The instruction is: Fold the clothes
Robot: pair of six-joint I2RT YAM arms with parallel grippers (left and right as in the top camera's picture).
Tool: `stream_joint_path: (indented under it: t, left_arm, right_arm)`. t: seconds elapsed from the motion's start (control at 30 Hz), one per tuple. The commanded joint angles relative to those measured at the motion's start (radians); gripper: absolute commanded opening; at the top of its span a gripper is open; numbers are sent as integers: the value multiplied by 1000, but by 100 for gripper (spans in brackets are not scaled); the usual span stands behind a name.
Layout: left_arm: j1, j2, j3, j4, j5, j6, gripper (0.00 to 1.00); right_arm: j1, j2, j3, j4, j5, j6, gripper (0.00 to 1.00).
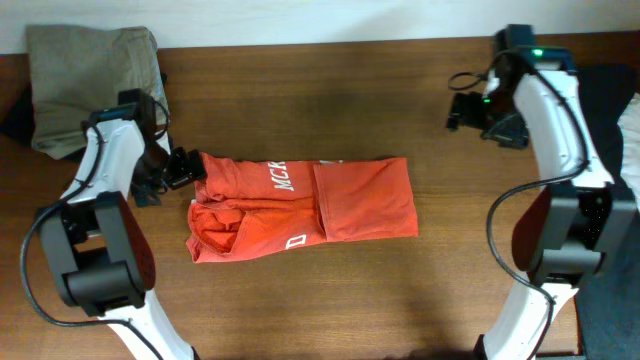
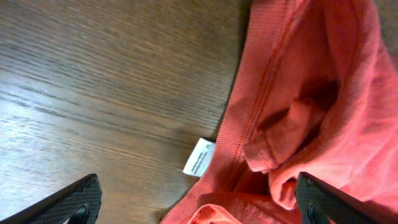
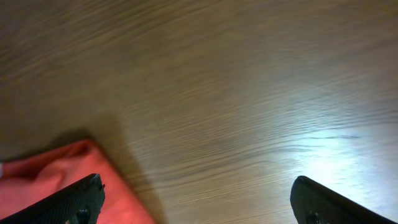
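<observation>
Two empty grippers, one shirt (image 1: 305,205) lying crosswise on the tabletop (image 1: 330,90).
Your left gripper (image 1: 185,170) sits just at the shirt's left end, jaws spread wide, with the hem and its white label (image 2: 199,157) right ahead of them. The right gripper (image 1: 465,105) hangs well apart over bare wood, jaws equally spread. The shirt's long axis runs left to right, so your left arm is the nearer one.

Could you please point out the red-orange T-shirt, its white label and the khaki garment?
red-orange T-shirt (image 1: 365,200): overhead view, on the smooth folded panel.
white label (image 2: 199,157): left wrist view, middle of the tag.
khaki garment (image 1: 90,85): overhead view, middle of the fabric.
</observation>
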Motion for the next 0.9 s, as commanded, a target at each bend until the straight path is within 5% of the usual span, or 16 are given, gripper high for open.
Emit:
stream_joint_path:
  t: [0.0, 0.2, 0.87]
  left_arm:
    - [77, 9, -10, 23, 250, 167, 99]
    - [127, 9, -34, -5, 482, 390, 99]
    - [127, 69, -253, 83, 535, 389, 99]
  right_arm:
    - [-62, 1, 15, 10, 4, 46, 99]
    - [-100, 1, 15, 34, 5, 57, 99]
    - [-100, 1, 15, 34, 5, 57, 99]
